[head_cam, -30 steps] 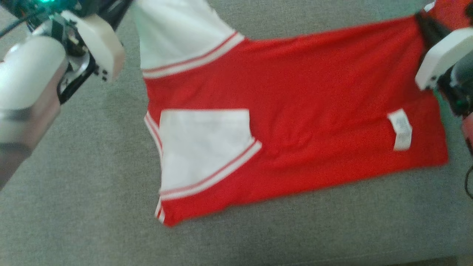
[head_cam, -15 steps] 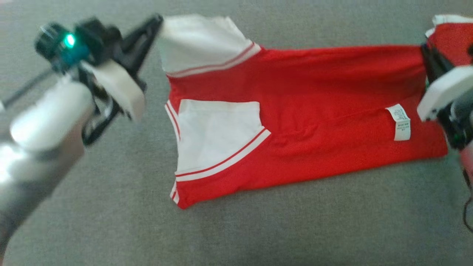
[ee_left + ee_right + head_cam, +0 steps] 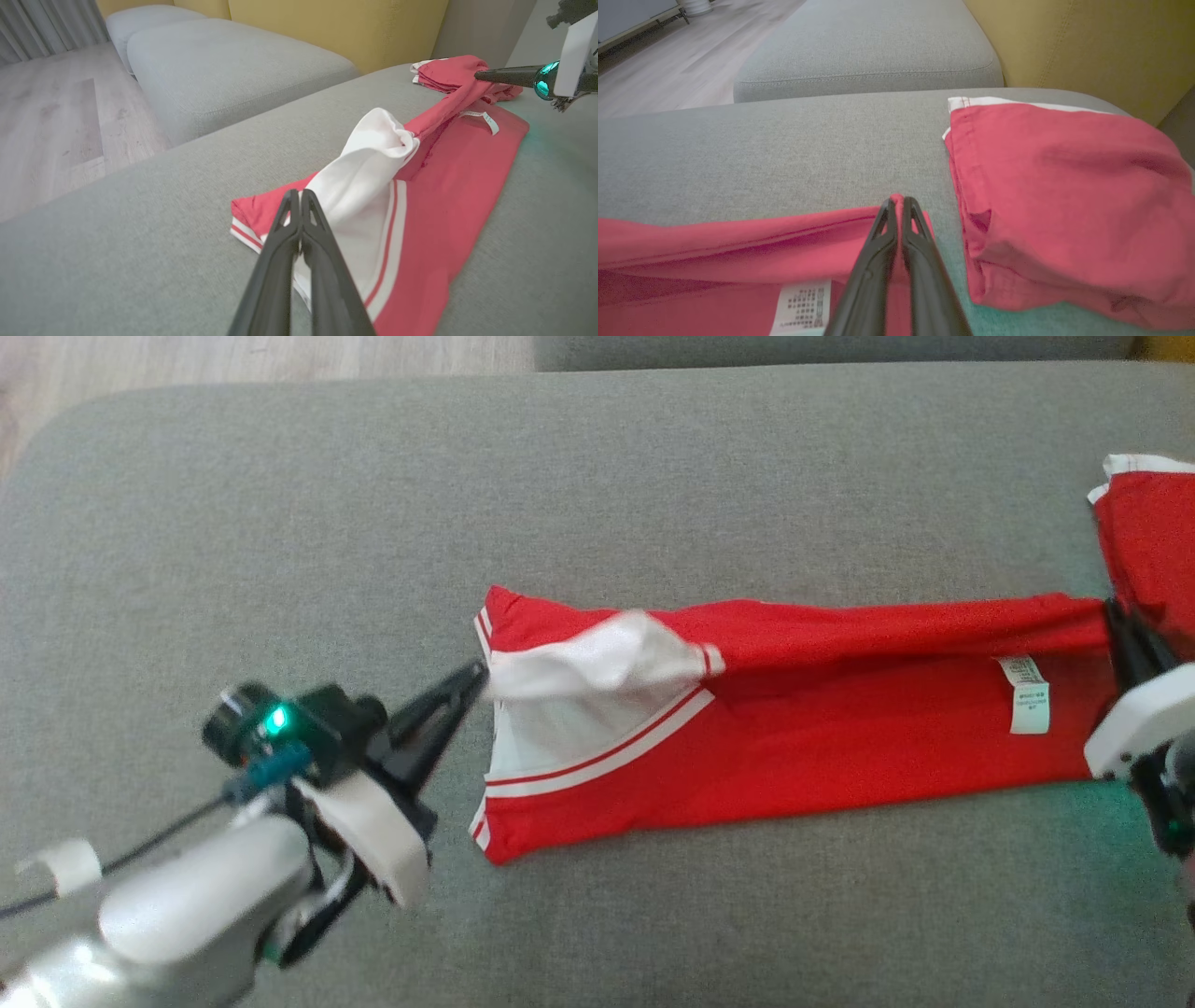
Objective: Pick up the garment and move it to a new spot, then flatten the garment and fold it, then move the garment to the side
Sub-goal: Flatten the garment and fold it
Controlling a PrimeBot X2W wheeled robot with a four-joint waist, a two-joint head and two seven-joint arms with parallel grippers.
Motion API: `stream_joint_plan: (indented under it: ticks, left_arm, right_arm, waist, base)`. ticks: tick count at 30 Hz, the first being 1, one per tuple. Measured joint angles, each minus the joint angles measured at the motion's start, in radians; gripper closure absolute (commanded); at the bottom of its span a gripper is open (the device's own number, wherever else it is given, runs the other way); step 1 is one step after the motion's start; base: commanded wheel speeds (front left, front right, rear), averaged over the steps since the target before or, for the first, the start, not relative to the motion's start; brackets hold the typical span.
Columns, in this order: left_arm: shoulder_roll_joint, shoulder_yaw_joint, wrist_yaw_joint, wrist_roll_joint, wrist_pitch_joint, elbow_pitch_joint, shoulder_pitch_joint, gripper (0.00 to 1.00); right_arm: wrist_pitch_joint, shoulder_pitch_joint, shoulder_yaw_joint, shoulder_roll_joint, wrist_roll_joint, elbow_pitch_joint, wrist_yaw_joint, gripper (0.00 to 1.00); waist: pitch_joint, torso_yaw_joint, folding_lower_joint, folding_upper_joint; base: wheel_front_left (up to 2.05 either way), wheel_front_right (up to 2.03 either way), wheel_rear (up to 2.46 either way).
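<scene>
a red and white garment (image 3: 840, 747) lies stretched across a grey sofa cushion (image 3: 280, 523). the left tool (image 3: 478, 677) is clamped on its white sleeve, the right tool (image 3: 899, 200) on its red edge, beside a folded red pile (image 3: 1064, 196).

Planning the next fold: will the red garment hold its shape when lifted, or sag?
Likely floppy: the garment sags and bunches between the left gripper and right gripper. Probably light, since two fingertip pinches carry its edge.
</scene>
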Motion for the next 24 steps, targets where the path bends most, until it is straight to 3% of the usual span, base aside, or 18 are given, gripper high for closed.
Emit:
stream_joint_plan:
  ticks: [1,2,3,4,5,6,7,10,18,21,24]
  left_arm:
    - [0.0,-0.001,0.002,-0.007,0.0,-0.012,0.018,1.0]
    - [0.0,-0.003,0.004,-0.012,0.0,-0.022,0.035,1.0]
    - [-0.001,-0.003,0.011,-0.013,-0.003,-0.024,0.051,1.0]
    - [-0.002,-0.004,0.019,-0.013,-0.004,-0.025,0.065,1.0]
    - [-0.004,-0.004,0.026,-0.016,-0.007,-0.025,0.077,1.0]
    - [-0.007,-0.003,0.039,-0.023,-0.017,-0.024,0.088,0.35]
    - [-0.013,-0.003,0.054,-0.023,-0.029,-0.022,0.1,0.0]
    - [-0.028,0.004,0.09,-0.023,-0.052,-0.018,0.123,0.0]
    - [-0.122,0.154,0.31,-0.004,-0.094,0.002,0.323,0.0]
    - [-0.171,0.265,0.354,0.078,-0.094,-0.043,0.426,0.0]
    - [-0.222,0.365,0.371,0.172,-0.094,-0.084,0.53,0.0]
  right_arm:
    - [-0.002,0.014,-0.012,0.004,-0.01,-0.001,0.0,1.0]
    - [-0.002,0.026,-0.024,0.008,-0.017,-0.001,0.0,0.93]
    - [-0.001,0.036,-0.037,0.015,-0.024,0.0,0.0,0.75]
    - [-0.001,0.044,-0.051,0.02,-0.034,-0.001,0.0,0.0]
    - [-0.001,0.05,-0.064,0.028,-0.044,-0.001,0.0,0.0]
    - [-0.003,0.056,-0.082,0.037,-0.049,-0.001,0.0,0.0]
    - [-0.006,0.064,-0.1,0.043,-0.053,-0.005,0.0,0.0]
    - [-0.018,0.091,-0.134,0.055,-0.063,-0.018,0.0,0.0]
    - [-0.051,0.334,-0.28,0.143,-0.082,-0.122,0.0,0.0]
    - [-0.045,0.415,-0.326,0.181,-0.092,-0.179,0.0,0.0]
    - [-0.018,0.461,-0.384,0.21,-0.107,-0.229,0.0,0.0]
  waist:
    - [-0.002,0.002,0.0,0.0]
    - [-0.003,0.003,0.0001,0.0]
    - [-0.004,0.004,0.0002,0.0]
    - [-0.005,0.005,0.0002,0.0]
    - [-0.006,0.006,0.0002,0.0]
    - [-0.008,0.007,0.0002,0.0]
    - [-0.01,0.007,0.0003,0.0]
    - [-0.02,0.01,0.0003,0.0]
    - [-0.088,0.03,0.0002,0.0]
    - [-0.107,0.051,0.0001,0.0]
    - [-0.119,0.08,0.0001,0.0]
  base:
    - [0.0,0.0,0.0]
    - [0.0,0.0,0.0]
    - [0.0,0.0,0.0]
    - [0.0,0.0,0.0]
    - [0.0,0.0,0.0]
    - [0.0,0.0,0.0]
    - [0.0,0.0,0.0]
    - [0.0,0.0,0.0]
    - [0.0,0.0,0.0]
    - [0.0,0.0,0.0]
    - [0.0,0.0,0.0]
